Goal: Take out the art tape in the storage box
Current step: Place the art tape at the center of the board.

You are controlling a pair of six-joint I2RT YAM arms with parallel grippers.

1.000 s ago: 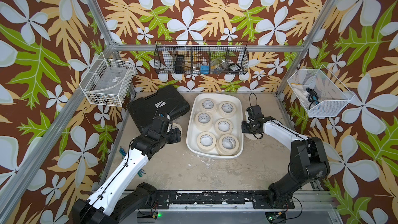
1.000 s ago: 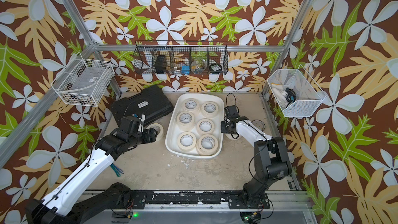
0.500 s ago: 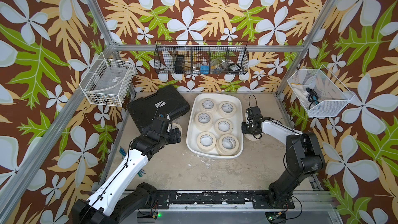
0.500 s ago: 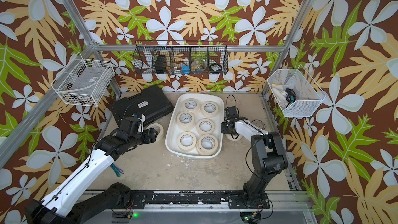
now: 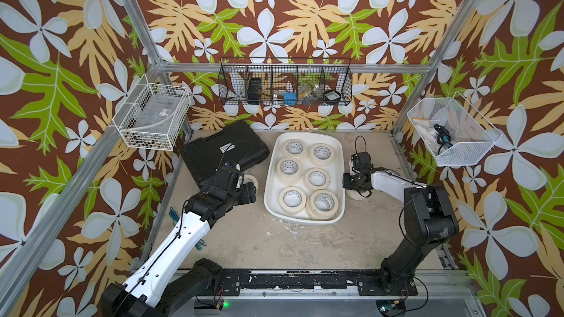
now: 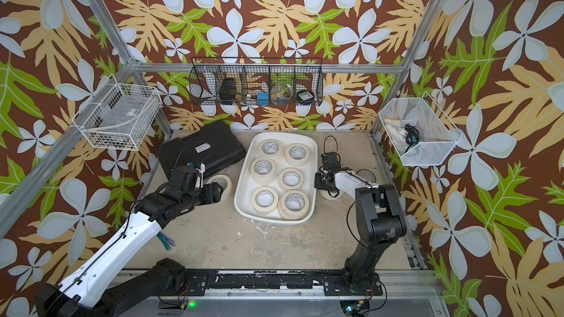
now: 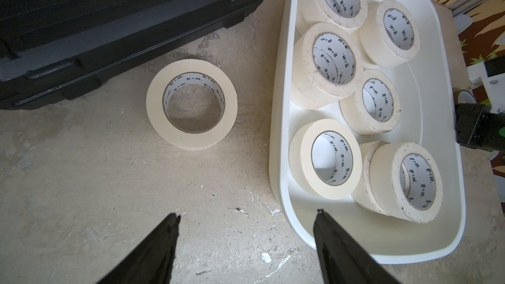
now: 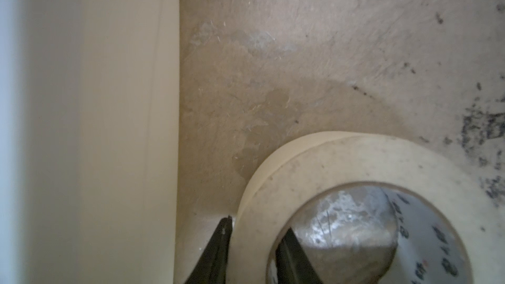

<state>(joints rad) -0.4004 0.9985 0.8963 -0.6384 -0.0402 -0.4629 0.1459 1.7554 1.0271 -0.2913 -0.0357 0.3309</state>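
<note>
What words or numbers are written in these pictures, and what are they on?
Nothing reads clearly enough to quote.
art tape cores: small dark print, repeated, too unclear.
black case: white label, print too small.
white wire basket: paper label inside, too small.
black wire basket: round black item, its label blurred.

Loud floral walls (image 5: 305,10) all round (brown, white blooms), a metal frame (image 5: 189,68), scuffed beige floor (image 5: 274,239).
</note>
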